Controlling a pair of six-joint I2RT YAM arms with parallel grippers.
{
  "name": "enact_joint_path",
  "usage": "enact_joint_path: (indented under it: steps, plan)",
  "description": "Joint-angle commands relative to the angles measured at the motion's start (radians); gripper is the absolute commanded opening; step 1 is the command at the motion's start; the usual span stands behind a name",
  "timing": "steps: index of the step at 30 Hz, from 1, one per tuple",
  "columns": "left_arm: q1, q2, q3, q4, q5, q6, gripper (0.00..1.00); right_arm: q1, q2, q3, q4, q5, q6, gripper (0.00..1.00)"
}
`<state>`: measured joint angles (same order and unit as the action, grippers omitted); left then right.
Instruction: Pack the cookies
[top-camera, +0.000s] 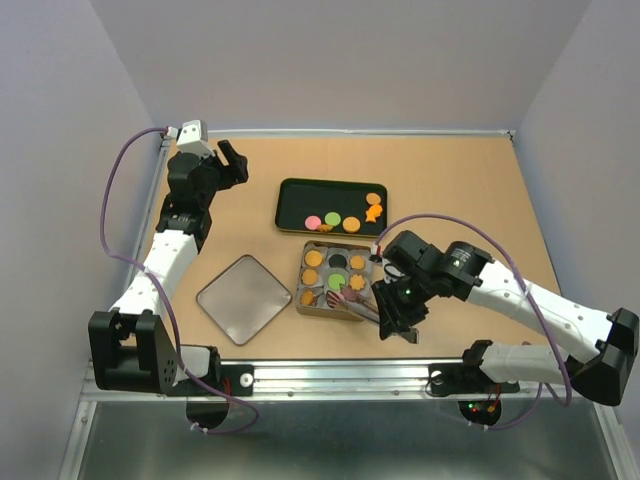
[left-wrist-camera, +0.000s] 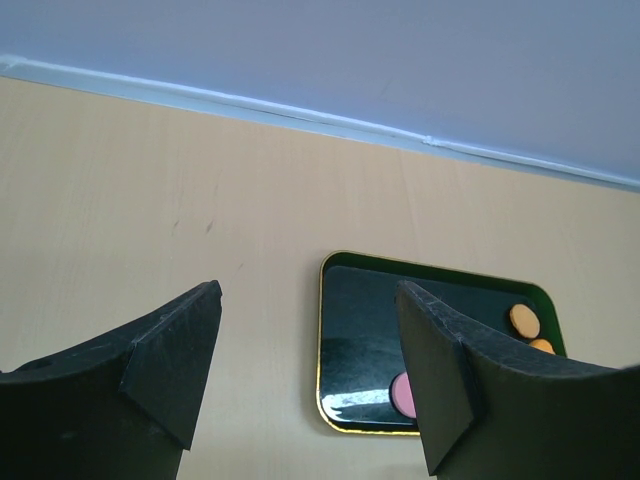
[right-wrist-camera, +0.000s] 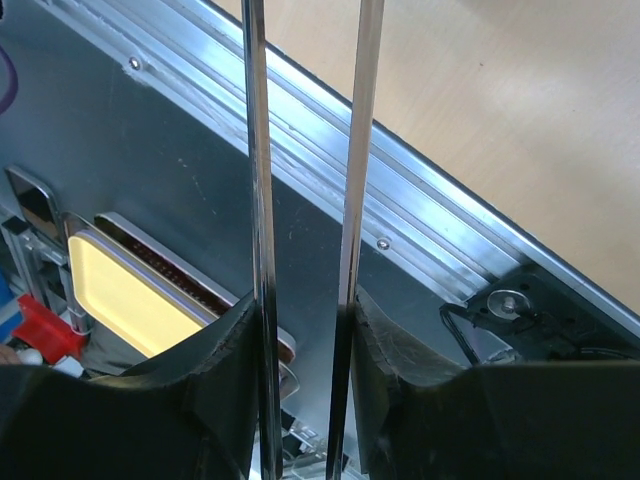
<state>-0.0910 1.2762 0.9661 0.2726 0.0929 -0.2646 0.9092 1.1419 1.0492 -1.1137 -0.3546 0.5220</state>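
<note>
Currently, the right tool clamps metal tongs near the cookies.

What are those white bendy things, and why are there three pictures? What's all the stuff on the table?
Those are two robot arms bolted to a tan wooden table. One picture looks down from above; the other two come from small cameras on each arm's wrist. The left arm is at the back, its jaws open and empty. The right arm has its jaws shut on long silver metal tongs, whose tips reach over a square metal tin with compartments. Orange, pink and green round cookies sit in the tin and on a black tray behind it. A flat grey square lid lies beside the tin.
</note>
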Motion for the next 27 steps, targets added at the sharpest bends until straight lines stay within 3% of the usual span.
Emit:
enact_joint_path:
  steps: [1,27]
  plan:
    - [-0.006,-0.008,0.019,0.028,-0.01,0.018,0.8,0.04,0.009,-0.008,0.034,-0.012,0.01,0.4]
    - [-0.009,-0.012,0.02,0.023,-0.021,0.022,0.8,0.057,0.025,0.017,0.031,0.057,0.01,0.49]
